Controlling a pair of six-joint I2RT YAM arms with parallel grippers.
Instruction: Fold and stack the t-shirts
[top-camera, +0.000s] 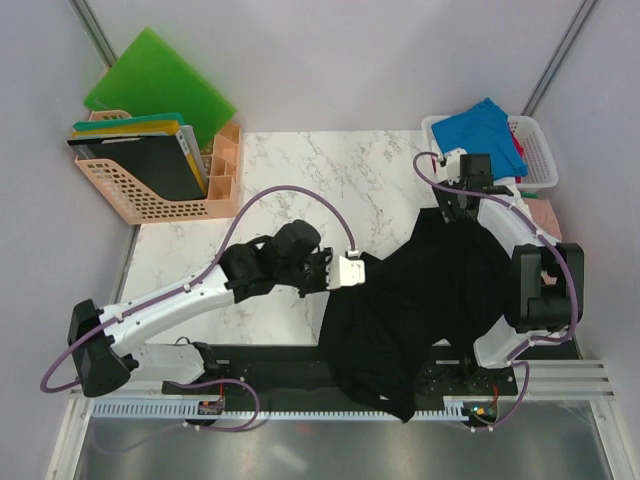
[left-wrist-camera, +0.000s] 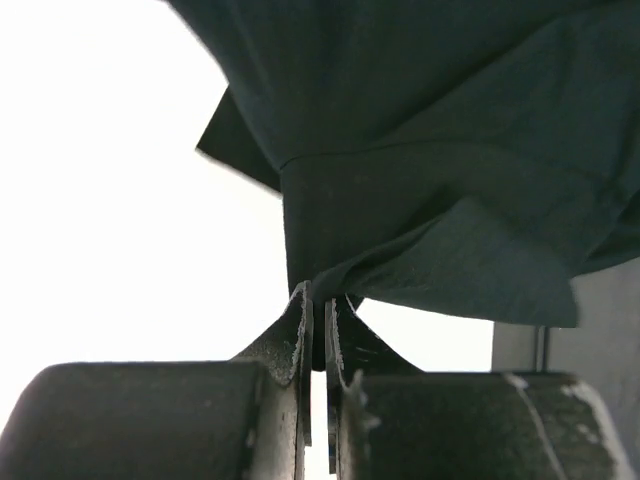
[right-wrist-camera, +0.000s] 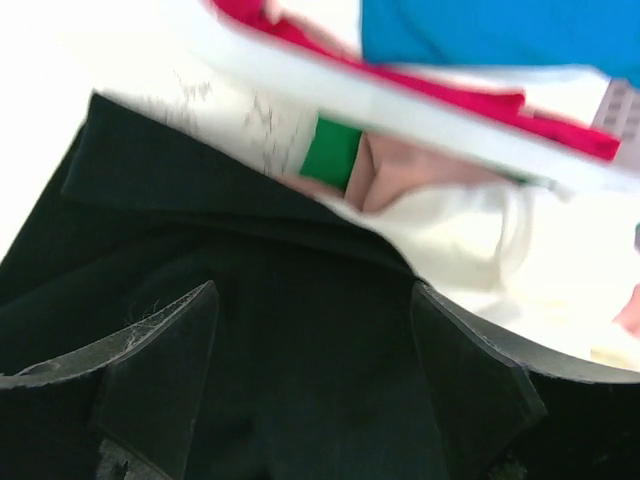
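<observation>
A large black t-shirt (top-camera: 420, 290) lies crumpled across the right half of the marble table and hangs over its near edge. My left gripper (top-camera: 362, 270) is shut on the shirt's left edge, and the left wrist view shows the black cloth (left-wrist-camera: 420, 150) pinched between the closed jaws (left-wrist-camera: 320, 305). My right gripper (top-camera: 452, 208) stands open over the shirt's far end, its jaws wide above the black cloth (right-wrist-camera: 250, 230) with nothing between them (right-wrist-camera: 312, 300). A bright blue t-shirt (top-camera: 483, 128) lies on top in the white basket (top-camera: 540, 160).
Red cloth (right-wrist-camera: 560, 125) lies in the basket under the blue shirt. Green (right-wrist-camera: 330, 150), pink (right-wrist-camera: 400, 170) and white (right-wrist-camera: 470, 230) cloth lie between basket and black shirt. A peach file rack (top-camera: 140, 195) and green plastic boards (top-camera: 160, 80) stand at the back left.
</observation>
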